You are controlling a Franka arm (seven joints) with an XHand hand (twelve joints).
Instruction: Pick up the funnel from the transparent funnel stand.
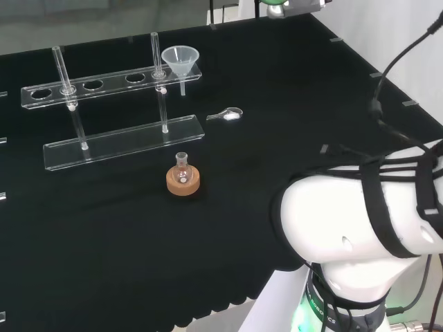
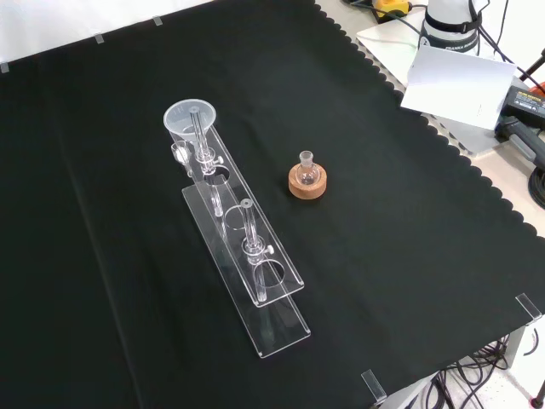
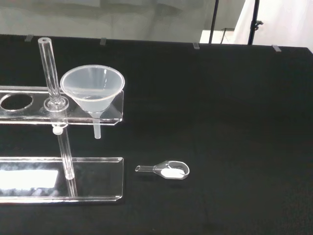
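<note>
Sitting in the end hole of a clear funnel stand [image 1: 111, 86], a translucent funnel [image 1: 180, 61] waits to be lifted; in the head view it is at the rack's right end, and in the front view it is at the far end of the rack. Its wide cone rests on the upper shelf of the rack while its narrow stem hangs down through the hole, ending above the clear base plate [image 1: 124, 142]. One of the two upright clear rods [image 3: 51, 73] stands just beside the cone. On the black cloth [image 2: 409, 256] near the rack lies a small clear scoop [image 3: 164, 170] with a little white material in it, and farther off a small round flask [image 2: 306, 170] sits on a cork ring [image 2: 306, 183]. The arm's white link [image 1: 360, 235] fills the lower right of the head view; whether the hand's grasp is released or clenched I cannot tell. The step in hand appears to be the approach. A good pick would likely pinch the cone's rim on the side away from the rod, then lift straight up until the stem clears the hole, since a tilt could catch the stem and drag the light rack.
</note>
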